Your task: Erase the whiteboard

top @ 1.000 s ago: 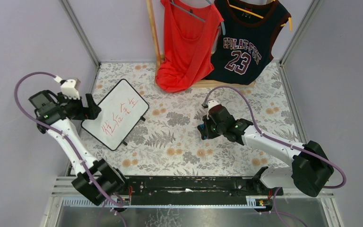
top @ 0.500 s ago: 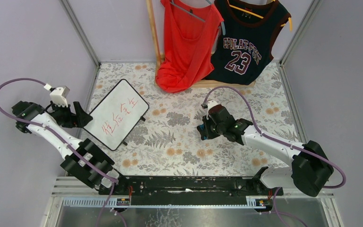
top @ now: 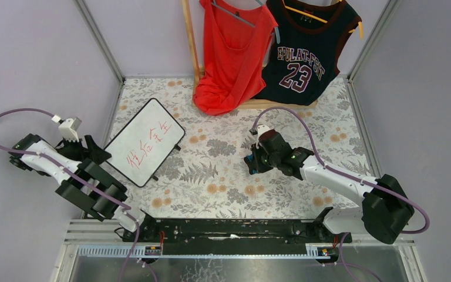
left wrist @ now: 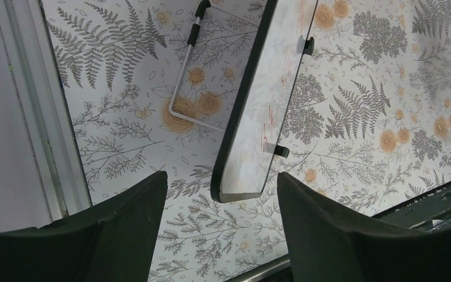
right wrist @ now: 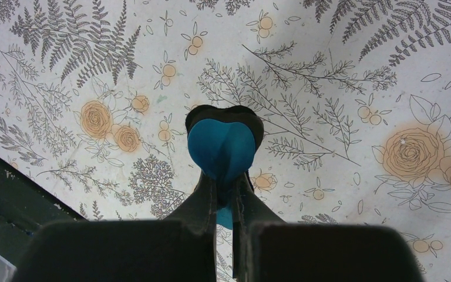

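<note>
- Top external view: the whiteboard [top: 144, 143] lies just ahead of the left tool [top: 97, 154] and well off to the left of the right tool [top: 251, 161], with bare table [top: 223, 176] between them.
- Red marks [top: 148, 143] cover the board, so no wiping is done yet; I judge this to be the approach step.
- Left wrist view: the left tool [left wrist: 222, 176] is spread wide and holds nothing. The whiteboard [left wrist: 270, 94] has its near corner just beyond the fingertips, not touching, and the board leans on a wire stand [left wrist: 182, 88] behind it.
- Right wrist view: the right tool [right wrist: 224, 197] is clenched on a blue pad [right wrist: 221, 147], probably the eraser, which hangs above the table.
- Next move, as I judge it: the right tool must carry the pad leftward to the board and press it flat on the marks.
- A propped board may slide under the push, so the left tool probably needs to close on the frame corner first.
</note>
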Robot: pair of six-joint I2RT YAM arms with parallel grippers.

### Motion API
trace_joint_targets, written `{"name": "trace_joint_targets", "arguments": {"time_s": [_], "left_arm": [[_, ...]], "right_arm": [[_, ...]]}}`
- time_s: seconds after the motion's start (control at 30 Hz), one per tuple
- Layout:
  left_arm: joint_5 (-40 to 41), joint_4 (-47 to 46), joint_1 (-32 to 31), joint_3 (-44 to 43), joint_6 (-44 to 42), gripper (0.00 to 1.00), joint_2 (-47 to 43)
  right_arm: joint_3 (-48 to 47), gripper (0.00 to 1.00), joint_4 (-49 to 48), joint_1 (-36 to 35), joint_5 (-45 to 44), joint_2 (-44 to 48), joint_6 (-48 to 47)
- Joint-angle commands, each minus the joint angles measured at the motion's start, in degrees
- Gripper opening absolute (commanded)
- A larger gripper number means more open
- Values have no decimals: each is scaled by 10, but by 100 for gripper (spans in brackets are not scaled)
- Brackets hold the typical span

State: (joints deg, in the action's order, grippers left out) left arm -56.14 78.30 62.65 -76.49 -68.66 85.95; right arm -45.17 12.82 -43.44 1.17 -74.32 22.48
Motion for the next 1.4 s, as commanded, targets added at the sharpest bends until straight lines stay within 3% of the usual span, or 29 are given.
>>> {"name": "trace_joint_targets", "arguments": {"time_s": [0.0, 0.5, 0.77, 1.37], "left_arm": [[-30, 48, 10, -37, -43, 67, 26], [-51, 48, 10, -36, -56, 57, 58], [-46, 48, 10, -23, -69, 44, 64], [-42, 48, 10, -10, -80, 38, 81]], "right_arm": [[-36, 0, -12, -2, 6, -3, -2], [-55, 0, -8, -8, 9, -21, 1], [-62, 0, -9, -13, 9, -33, 3], [-61, 0, -10, -16, 7, -39, 2]]}}
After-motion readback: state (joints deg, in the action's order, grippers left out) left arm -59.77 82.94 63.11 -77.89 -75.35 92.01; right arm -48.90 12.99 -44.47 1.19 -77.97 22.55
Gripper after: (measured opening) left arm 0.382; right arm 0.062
